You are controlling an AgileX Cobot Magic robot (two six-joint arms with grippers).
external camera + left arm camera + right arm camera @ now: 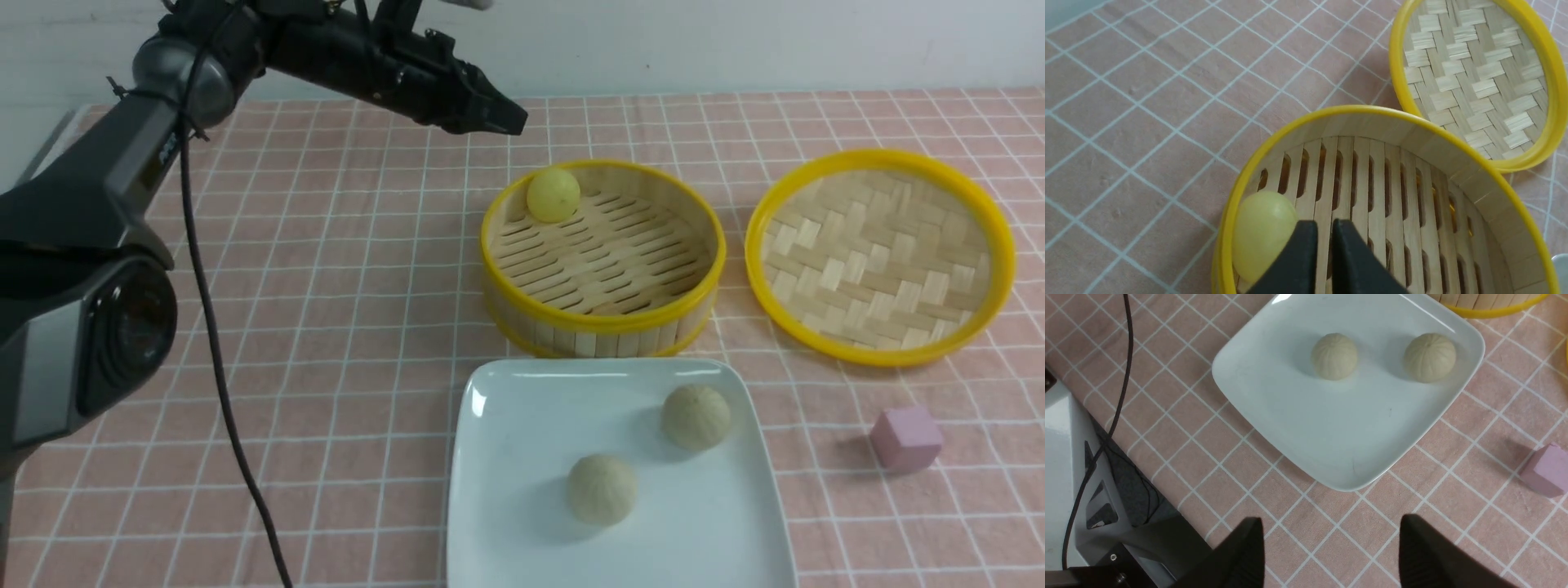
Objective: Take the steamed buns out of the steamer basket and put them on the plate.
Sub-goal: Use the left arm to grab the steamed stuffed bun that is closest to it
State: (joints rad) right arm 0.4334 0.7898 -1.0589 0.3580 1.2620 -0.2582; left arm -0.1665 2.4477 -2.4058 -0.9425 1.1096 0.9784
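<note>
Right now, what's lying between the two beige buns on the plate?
Nothing: just bare white plate between the nearer beige bun and the farther beige bun. The front view shows it, the right wrist view too.

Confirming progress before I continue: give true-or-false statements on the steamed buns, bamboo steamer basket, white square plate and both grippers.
Two pale beige ridged buns lie on the glossy white square plate. True.
The round bamboo steamer basket is empty. False: one pale yellow bun sits against its far left wall.
The left gripper holds that yellow bun. False: its barely parted jaws are empty, near the bun.
The right gripper is open and empty. True.
The small pink cube lies on the plate. False: it sits on the checked tablecloth, right of the plate.
</note>
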